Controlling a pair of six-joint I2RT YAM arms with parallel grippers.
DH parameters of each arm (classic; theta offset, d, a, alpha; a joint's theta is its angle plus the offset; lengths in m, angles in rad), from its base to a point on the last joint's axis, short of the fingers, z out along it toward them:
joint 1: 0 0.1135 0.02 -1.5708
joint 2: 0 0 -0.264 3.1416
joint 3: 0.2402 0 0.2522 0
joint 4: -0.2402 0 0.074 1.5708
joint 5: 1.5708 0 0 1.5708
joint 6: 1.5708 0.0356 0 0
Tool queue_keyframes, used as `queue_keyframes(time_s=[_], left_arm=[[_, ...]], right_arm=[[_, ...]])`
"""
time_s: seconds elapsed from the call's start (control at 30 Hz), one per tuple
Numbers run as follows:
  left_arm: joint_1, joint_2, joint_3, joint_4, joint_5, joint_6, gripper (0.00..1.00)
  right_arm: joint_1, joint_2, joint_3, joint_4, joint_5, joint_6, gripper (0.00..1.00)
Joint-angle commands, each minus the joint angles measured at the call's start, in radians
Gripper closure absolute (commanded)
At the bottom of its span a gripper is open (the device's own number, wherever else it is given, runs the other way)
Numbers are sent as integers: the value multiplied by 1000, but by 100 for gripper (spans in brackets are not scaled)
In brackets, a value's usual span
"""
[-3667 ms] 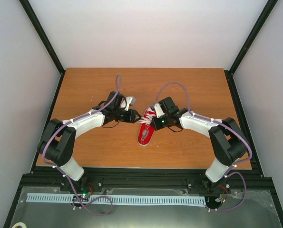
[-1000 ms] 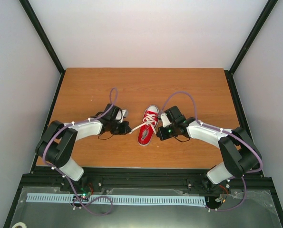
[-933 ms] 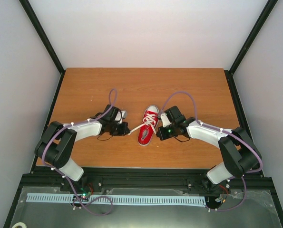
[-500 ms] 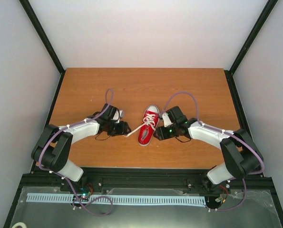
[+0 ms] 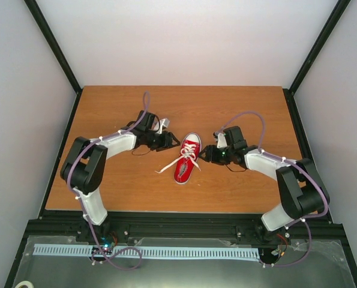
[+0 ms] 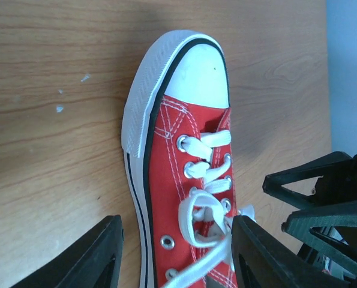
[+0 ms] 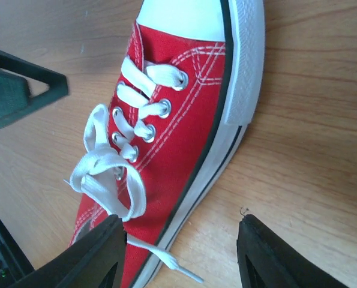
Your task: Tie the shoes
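Sneaker (image 5: 186, 158) on wooden table (image 5: 166, 108), white walls (image 5: 190, 36)

The top view looks steeply down from above and behind the arm bases (image 5: 104, 231), taking in the whole desk (image 5: 244, 114). Both wrist views look close-up at the red sneaker (image 5: 186, 159) from opposite sides; all three share it.
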Motion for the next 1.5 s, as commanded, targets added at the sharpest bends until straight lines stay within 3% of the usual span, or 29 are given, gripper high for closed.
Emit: queue_keyframes(time_s=[0.0, 0.4, 1.13, 1.27, 1.4, 1.47], left_arm=[[-5, 79, 72, -5, 106, 11, 49], [-11, 124, 89, -18, 148, 36, 58], [-33, 181, 129, -44, 192, 52, 73], [-35, 180, 129, -41, 200, 50, 80], [-35, 176, 122, -41, 195, 49, 94], [-35, 165, 108, -38, 182, 46, 99]], right_arm=[[6, 40, 57, 70, -52, 65, 50], [38, 130, 121, 64, -75, 44, 64], [56, 178, 126, 60, -71, 32, 75], [59, 184, 127, 61, -68, 31, 81], [59, 178, 128, 51, -66, 14, 97], [59, 161, 129, 36, -42, 1, 97]])
